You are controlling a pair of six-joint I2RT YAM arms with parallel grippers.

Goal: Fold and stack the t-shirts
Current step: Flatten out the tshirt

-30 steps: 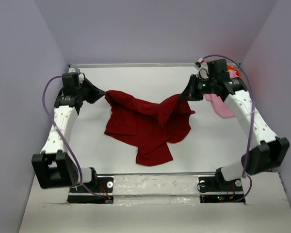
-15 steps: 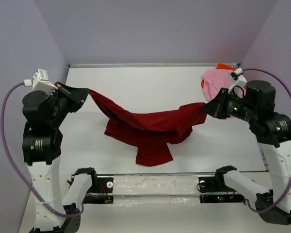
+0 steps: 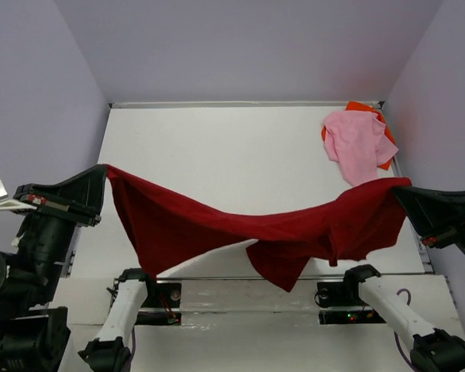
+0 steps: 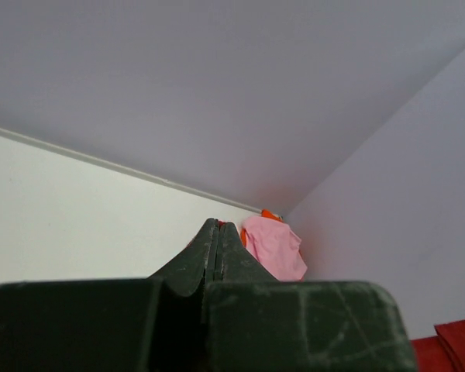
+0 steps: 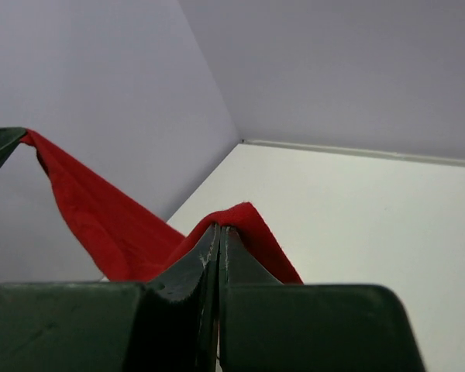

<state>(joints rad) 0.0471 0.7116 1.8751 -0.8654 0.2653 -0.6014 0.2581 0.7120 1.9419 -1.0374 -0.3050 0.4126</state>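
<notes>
The white table is the largest thing, and above its near part hangs the dark red t-shirt. The shirt is stretched in the air between the two arms. Its long axis runs from left to right, about parallel to the near edge of the table. The top edge sags in the middle, and a loose flap hangs lowest, near the centre. From each pincer the cloth goes inward, toward the other arm, so neither arm is nearer to it; each holds one end.

The pink t-shirt lies crumpled in the far right corner, on top of the orange t-shirt, well apart from the red one and closer to the right arm.

The left gripper is pressed together on the left end of the red shirt. The right gripper is pressed together on the right end. The right wrist view shows red cloth coming out from between its fingers. It seems the next move must lower both ends evenly, so that the shirt lands flat.
</notes>
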